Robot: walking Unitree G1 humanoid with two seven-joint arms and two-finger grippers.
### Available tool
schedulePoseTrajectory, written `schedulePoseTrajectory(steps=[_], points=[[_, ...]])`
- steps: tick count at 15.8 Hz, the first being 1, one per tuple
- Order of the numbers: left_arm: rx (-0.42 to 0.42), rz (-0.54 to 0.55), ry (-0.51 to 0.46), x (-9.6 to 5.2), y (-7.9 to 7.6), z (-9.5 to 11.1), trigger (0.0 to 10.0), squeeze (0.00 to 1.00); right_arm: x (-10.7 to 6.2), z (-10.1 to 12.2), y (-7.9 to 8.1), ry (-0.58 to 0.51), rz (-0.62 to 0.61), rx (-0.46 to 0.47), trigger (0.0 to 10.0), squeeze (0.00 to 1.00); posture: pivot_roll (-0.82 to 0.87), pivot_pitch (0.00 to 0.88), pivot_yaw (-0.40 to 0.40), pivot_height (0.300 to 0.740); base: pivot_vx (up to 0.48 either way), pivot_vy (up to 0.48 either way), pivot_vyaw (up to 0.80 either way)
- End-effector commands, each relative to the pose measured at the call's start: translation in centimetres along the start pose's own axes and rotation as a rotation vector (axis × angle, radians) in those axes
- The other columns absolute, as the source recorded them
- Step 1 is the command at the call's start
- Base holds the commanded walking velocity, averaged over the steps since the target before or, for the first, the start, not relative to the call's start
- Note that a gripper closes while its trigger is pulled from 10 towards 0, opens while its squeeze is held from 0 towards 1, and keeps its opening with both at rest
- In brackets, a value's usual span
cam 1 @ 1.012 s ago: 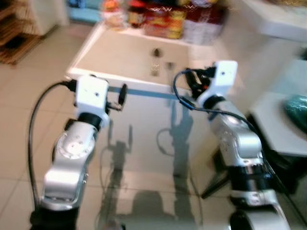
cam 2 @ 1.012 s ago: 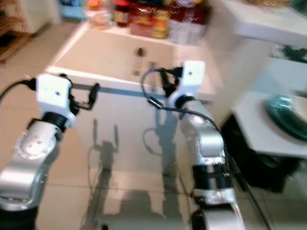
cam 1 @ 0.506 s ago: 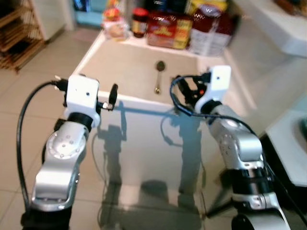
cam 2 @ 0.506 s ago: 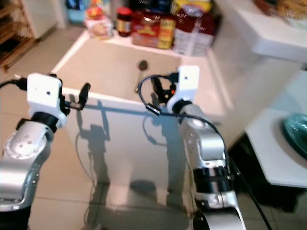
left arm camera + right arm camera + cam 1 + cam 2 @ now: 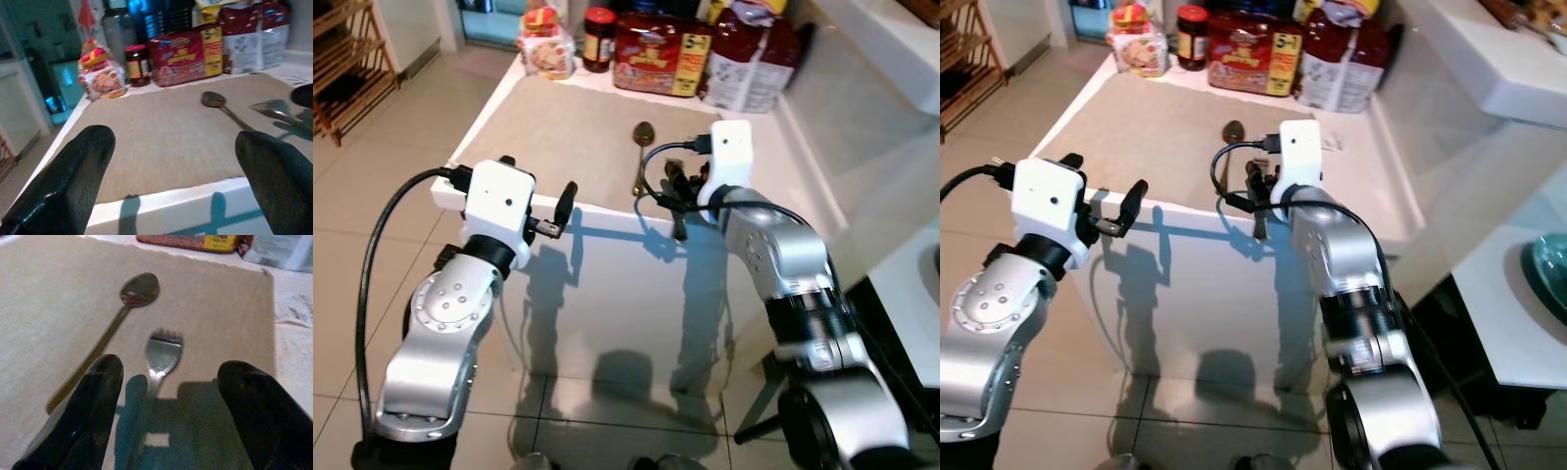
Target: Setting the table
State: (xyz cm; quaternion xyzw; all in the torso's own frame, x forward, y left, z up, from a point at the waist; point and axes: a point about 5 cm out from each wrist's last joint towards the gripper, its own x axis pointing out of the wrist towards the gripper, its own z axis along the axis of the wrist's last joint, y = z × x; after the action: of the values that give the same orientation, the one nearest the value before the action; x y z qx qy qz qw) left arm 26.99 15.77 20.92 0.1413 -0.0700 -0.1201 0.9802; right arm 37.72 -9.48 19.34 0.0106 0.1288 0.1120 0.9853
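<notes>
Spoon (image 5: 128, 305) and fork (image 5: 160, 354) lie side by side on the beige placemat (image 5: 558, 117) on the white counter (image 5: 808, 186). Right gripper (image 5: 166, 401) hovers just over the fork handle, fingers spread wide, holding nothing. Left gripper (image 5: 171, 171) sits at the counter's near edge, fingers wide apart, empty. Jar (image 5: 598, 37) and food packs (image 5: 663, 54) line the far edge.

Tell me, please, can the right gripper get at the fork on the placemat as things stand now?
Probably yes. The right gripper hangs open just above the fork, its fingers on either side of the handle. The spoon lies apart beside it, and nothing stands between.
</notes>
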Motion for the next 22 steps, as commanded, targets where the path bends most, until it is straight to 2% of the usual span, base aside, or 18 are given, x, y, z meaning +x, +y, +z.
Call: schedulePoseTrajectory(steps=[1,4,7,9,10,11,12,13,22], points=[[-0.004,-0.024,-0.016,-0.2,-0.1,0.3,10.0,0.0,0.2,0.5,-0.8,0.005,-0.039,-0.007,10.0,0.0,0.04,0.073,-0.119,0.74,0.0,0.0,0.0],[-0.009,-0.068,-0.017,-0.4,-0.7,0.6,10.0,0.0,1.3,0.8,-1.0,0.058,-0.046,0.016,10.0,0.0,0.05,0.078,-0.124,0.74,0.0,0.0,0.0],[-0.001,-0.093,-0.01,-0.7,-0.9,0.5,10.0,0.0,2.3,0.7,-0.1,0.097,0.014,0.028,10.0,0.0,0.05,0.087,-0.13,0.74,0.0,0.0,0.0],[-0.017,-0.191,-0.009,-1.1,-1.6,0.8,10.0,0.0,2.7,0.5,0.2,0.119,0.027,0.061,10.0,0.0,0.05,0.095,-0.138,0.74,0.0,0.0,0.0],[-0.029,-0.241,-0.003,-1.4,-2.0,0.8,10.0,0.0,2.8,0.4,0.2,0.133,0.026,0.06,8.6,0.0,0.05,0.095,-0.138,0.74,0.0,0.0,0.0],[-0.05,-0.309,0.002,-1.9,-2.7,0.9,10.0,0.0,2.9,0.2,0.0,0.151,0.006,0.053,4.1,0.0,0.06,0.101,-0.141,0.74,0.0,0.0,0.0],[-0.066,-0.364,0.003,-2.3,-3.2,1.0,10.0,0.0,2.9,0.1,-0.2,0.162,-0.006,0.058,2.7,0.0,0.06,0.101,-0.141,0.74,0.0,0.0,0.0],[-0.071,-0.406,0.009,-2.6,-3.8,1.0,10.0,0.0,3.0,-0.1,-0.3,0.172,0.0,0.087,0.0,0.0,0.05,0.104,-0.141,0.74,0.0,0.0,0.0],[-0.073,-0.402,0.017,-2.3,-3.5,1.3,10.0,0.0,3.1,-0.1,-0.9,0.185,-0.005,0.072,0.0,0.0,0.05,0.097,-0.138,0.74,0.0,0.0,0.0]])
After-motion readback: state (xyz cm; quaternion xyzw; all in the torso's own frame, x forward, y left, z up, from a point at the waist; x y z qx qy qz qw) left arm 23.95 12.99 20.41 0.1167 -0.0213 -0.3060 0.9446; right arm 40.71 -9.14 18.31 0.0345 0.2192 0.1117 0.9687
